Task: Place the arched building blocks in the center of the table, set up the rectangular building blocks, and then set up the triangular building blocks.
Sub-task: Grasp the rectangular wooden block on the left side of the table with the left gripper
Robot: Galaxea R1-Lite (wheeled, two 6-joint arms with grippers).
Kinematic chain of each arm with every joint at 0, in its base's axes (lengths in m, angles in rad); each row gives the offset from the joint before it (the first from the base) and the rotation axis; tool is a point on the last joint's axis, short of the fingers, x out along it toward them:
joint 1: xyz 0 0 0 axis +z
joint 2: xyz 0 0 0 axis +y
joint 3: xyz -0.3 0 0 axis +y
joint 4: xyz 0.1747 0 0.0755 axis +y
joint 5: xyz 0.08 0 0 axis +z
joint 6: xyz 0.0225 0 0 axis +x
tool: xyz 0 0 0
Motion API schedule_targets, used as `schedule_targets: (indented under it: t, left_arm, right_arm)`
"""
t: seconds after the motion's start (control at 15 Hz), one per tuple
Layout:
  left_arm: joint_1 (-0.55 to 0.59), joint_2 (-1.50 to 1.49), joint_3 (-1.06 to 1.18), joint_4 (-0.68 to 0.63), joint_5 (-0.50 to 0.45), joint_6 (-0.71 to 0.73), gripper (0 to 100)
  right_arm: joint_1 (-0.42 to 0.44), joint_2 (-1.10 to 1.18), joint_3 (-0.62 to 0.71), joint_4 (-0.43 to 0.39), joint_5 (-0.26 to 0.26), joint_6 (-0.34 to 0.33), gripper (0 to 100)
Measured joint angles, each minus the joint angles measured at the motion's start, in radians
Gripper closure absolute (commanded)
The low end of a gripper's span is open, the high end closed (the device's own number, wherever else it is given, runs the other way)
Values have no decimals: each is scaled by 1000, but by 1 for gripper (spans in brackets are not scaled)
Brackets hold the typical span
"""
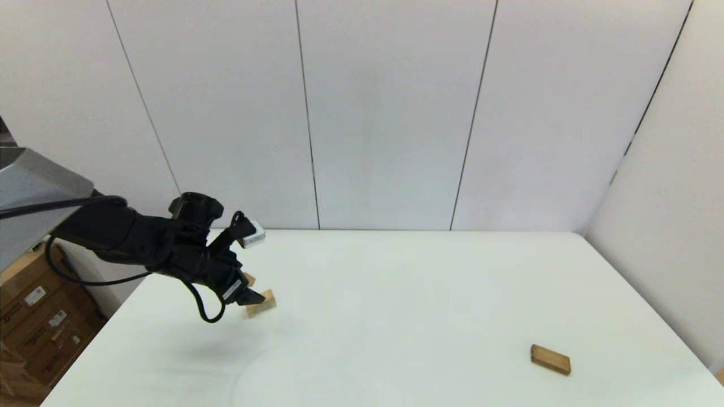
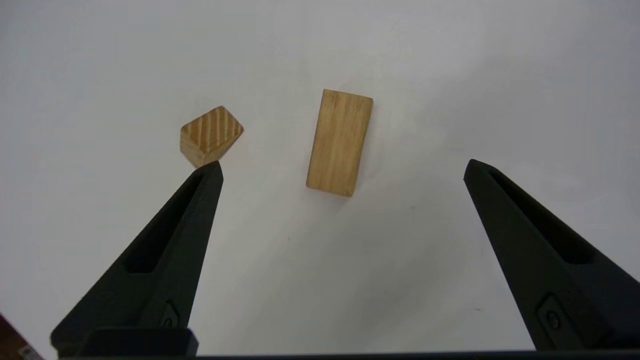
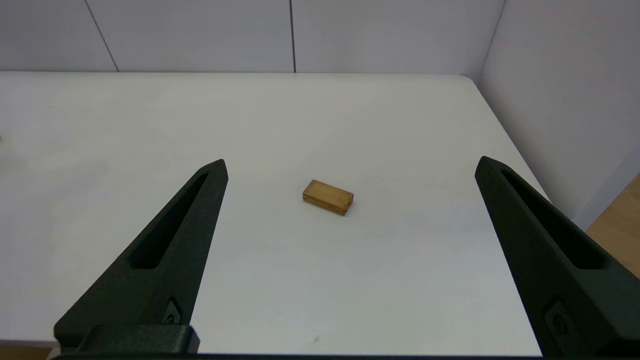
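My left gripper point(image 1: 245, 292) hangs open over the left part of the white table point(image 1: 407, 282). Below it lies the arched block point(image 1: 262, 303), chunky and light tan, lying flat between my spread fingers point(image 2: 340, 142) and apart from both. The small triangular wedge point(image 2: 210, 135) rests just off one fingertip point(image 2: 207, 180); in the head view the wedge point(image 1: 249, 278) is partly hidden behind the gripper. The rectangular slab point(image 1: 550, 360), darker brown, lies flat near the table's front right. It also shows ahead of my open right gripper point(image 3: 350, 162) as a slab point(image 3: 328, 197), some way off.
Cardboard boxes point(image 1: 34, 322) stand on the floor past the table's left edge. White wall panels point(image 1: 396, 113) close off the back and right side. The right arm is out of the head view.
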Motion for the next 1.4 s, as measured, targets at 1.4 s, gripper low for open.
schedule_targets:
  t: [1.4]
  left_arm:
    - [-33,216,-178,171,1,125,0]
  right_arm:
    - [0,0,-1,0,0,0,0]
